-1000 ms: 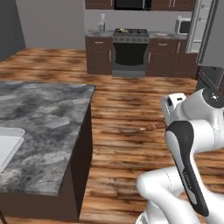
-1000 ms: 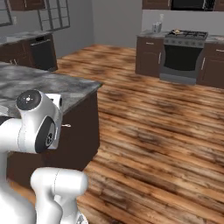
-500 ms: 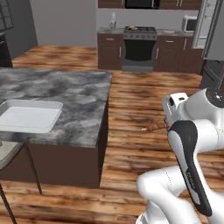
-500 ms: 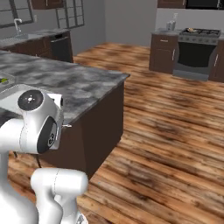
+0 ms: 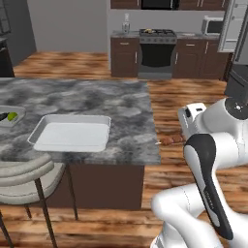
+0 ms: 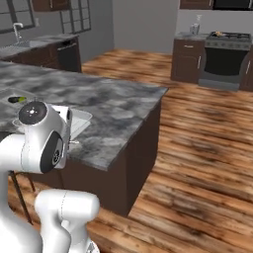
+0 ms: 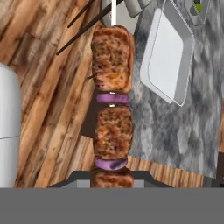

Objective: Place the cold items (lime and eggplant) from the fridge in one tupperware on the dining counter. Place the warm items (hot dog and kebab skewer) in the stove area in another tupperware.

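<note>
My gripper (image 7: 112,176) is shut on the kebab skewer (image 7: 112,100), a stick of browned meat chunks with purple onion slices. The kebab skewer (image 5: 170,140) hangs just off the corner of the dining counter (image 5: 121,104). An empty white tupperware (image 5: 70,133) lies near the counter's front edge, and the same tupperware (image 7: 168,57) is up and right of the skewer in the hand view. A second tupperware (image 5: 4,121) at the far left holds the lime (image 5: 12,116) and the dark eggplant (image 5: 4,116). The hot dog is too far off to make out.
A grey stool (image 5: 22,169) stands against the counter's front at the lower left. The stove (image 5: 156,48) with dark cabinets lines the back wall, a microwave (image 5: 213,25) to its right. Open wood floor (image 6: 197,148) lies right of the counter.
The whole picture has shifted as the base drove: the counter has slid right and the tupperwares and stool have come into sight. The gripper still holds the skewer.
</note>
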